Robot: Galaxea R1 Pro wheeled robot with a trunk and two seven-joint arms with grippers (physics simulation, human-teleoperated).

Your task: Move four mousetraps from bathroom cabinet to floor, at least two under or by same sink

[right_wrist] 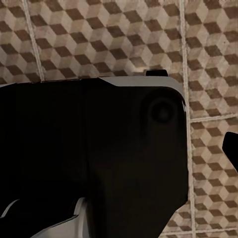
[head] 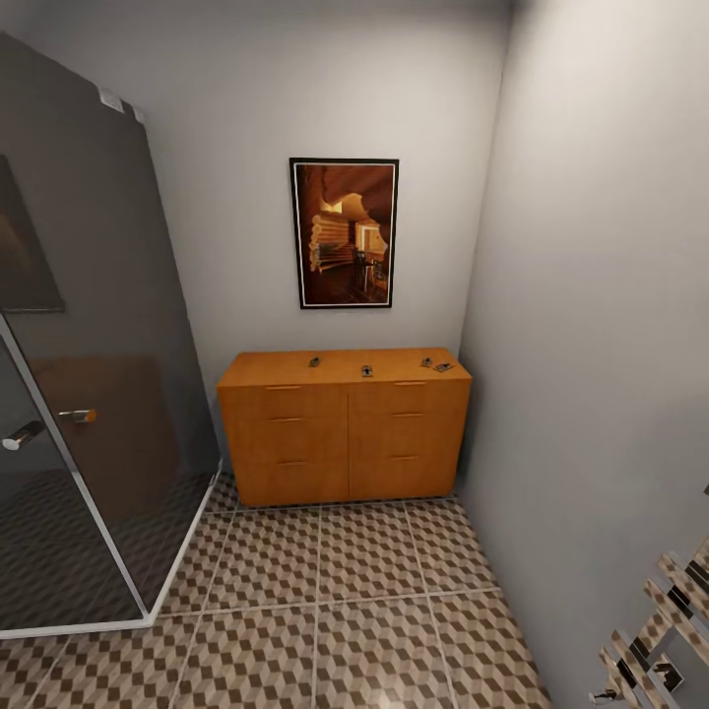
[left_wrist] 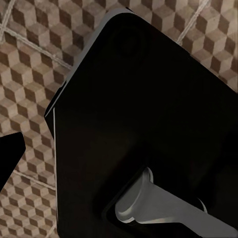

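The cabinet stands against the far wall under a framed picture, between the glass shower enclosure and the side wall, and the mousetraps lie spread along its flat top: one left of centre, one in the middle, and two close together near the right end. All four sit on top rather than in a drawer, so they look reachable without opening anything. The bathroom floor stretches bare between robot and cabinet. Both wrist views look down past the dark robot base onto cube-patterned tiles, suggesting arms tucked low for travel; whether either gripper is apart or together cannot be told.
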